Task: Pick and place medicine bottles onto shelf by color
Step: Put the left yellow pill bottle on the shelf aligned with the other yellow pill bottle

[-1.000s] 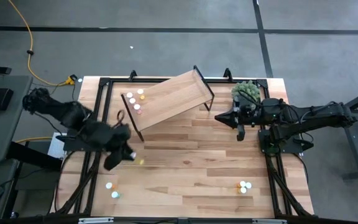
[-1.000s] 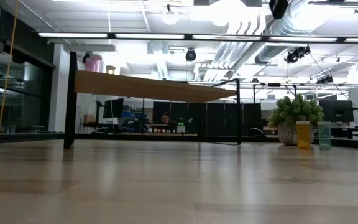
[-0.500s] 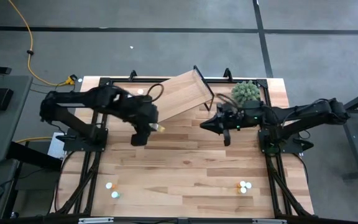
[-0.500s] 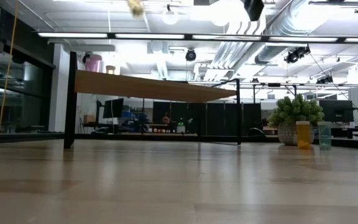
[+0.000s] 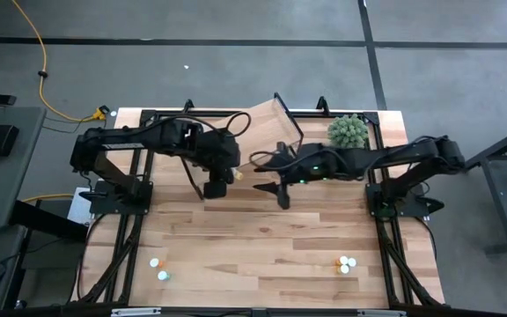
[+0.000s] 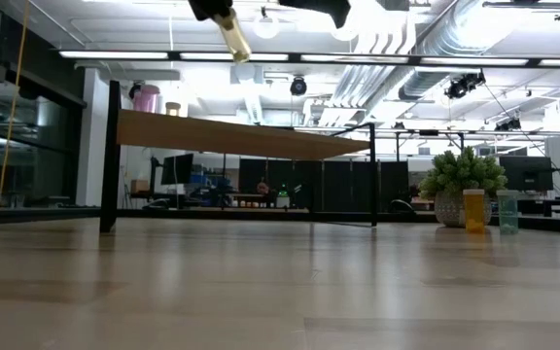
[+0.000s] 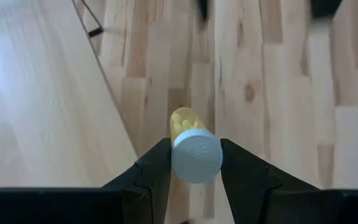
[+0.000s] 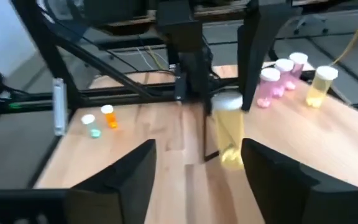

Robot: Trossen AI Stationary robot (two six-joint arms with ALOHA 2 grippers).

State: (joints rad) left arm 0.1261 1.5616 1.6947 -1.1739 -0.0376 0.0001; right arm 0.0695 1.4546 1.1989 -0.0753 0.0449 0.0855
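Left gripper (image 7: 194,163) clamping yellow pill-filled bottle (image 7: 192,144), right gripper (image 8: 194,163) spread, empty.

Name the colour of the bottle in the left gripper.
Yellow, with a white cap: medicine bottle in the left gripper; left wrist view shows it best.

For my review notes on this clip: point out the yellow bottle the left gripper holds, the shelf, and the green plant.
yellow bottle (image 7: 196,155): left wrist view, on its white cap, between the left gripper's fingers.
shelf (image 6: 231,136): low view, on the front edge of the wooden plank.
green plant (image 5: 347,131): high view, on the middle of its fuzzy top.
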